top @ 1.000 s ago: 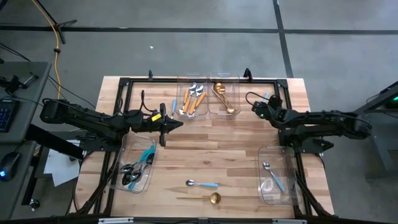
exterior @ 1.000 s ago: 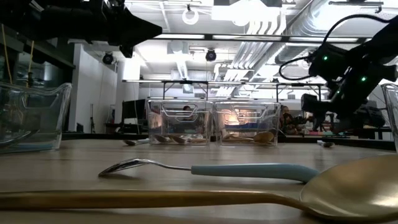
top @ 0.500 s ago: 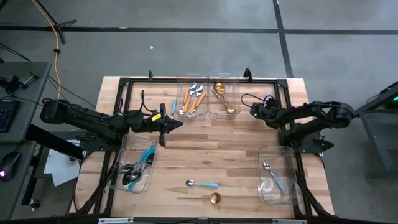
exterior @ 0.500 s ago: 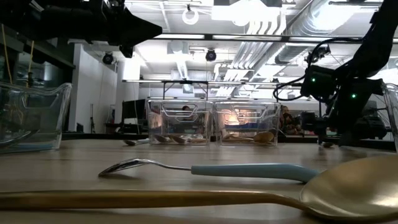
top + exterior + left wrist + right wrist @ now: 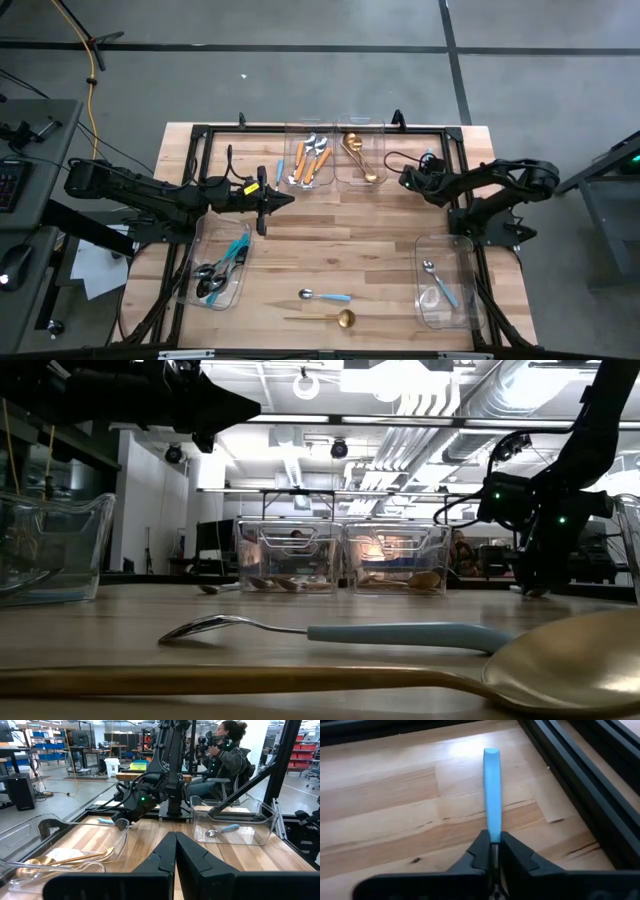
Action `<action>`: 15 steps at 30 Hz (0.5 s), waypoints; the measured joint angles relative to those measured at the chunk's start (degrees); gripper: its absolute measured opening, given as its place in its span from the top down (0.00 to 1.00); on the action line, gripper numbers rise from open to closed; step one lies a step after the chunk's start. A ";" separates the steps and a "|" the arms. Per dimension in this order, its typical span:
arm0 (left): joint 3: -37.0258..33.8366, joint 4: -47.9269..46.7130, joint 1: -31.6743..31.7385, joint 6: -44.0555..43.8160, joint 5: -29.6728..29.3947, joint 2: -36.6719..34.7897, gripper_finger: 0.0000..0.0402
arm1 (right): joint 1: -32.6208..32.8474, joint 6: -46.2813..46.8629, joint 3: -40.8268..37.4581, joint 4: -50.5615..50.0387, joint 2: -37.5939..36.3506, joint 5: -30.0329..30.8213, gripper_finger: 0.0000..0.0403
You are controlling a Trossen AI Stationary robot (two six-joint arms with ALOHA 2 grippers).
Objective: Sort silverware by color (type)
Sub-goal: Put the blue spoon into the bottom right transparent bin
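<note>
Right gripper (image 5: pixel 405 180): near the tabletop's far right corner, just beside the bin of gold spoons (image 5: pixel 361 152); has lowered toward the table since a second ago, arm folding tighter. Fingers clamped on a light-blue utensil handle (image 5: pixel 491 820).

Left gripper (image 5: pixel 288 198): unmoved beside the orange-handled bin (image 5: pixel 310 155), fingers (image 5: pixel 165 860) pressed together, empty.

Loose at near edge, unchanged: blue-handled spoon (image 5: pixel 326 296), gold spoon (image 5: pixel 334 319).

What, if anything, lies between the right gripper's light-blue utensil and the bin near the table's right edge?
Nothing visible. The right gripper holds the light-blue utensil above bare wood, and the high view shows open tabletop between it and the right-side bin.
</note>
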 joint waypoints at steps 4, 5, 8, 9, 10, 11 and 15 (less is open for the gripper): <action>0.00 -0.01 0.00 -0.01 0.00 0.00 1.00 | 0.48 -0.94 -0.02 -0.07 0.04 0.27 0.97; 0.00 -0.01 0.01 0.00 0.00 0.00 1.00 | 0.50 -0.99 -0.02 -0.07 0.04 0.29 0.96; 0.00 -0.02 0.02 -0.02 0.00 0.00 1.00 | 0.51 -2.03 -0.02 -0.11 0.04 0.29 0.96; 0.00 -0.02 0.00 0.00 0.00 0.00 1.00 | 0.52 -2.41 -0.02 -0.15 0.04 0.29 0.97; 0.00 -0.02 0.02 0.00 0.00 0.00 1.00 | 0.53 -3.22 -0.04 -0.15 0.03 0.27 0.98; 0.00 -0.02 0.02 0.00 0.00 0.00 1.00 | 0.55 -3.78 -0.04 -0.18 -0.06 0.27 0.99; 0.00 -0.04 0.00 0.04 0.00 0.00 1.00 | 1.55 -5.28 -0.15 -0.88 -1.74 -0.48 0.99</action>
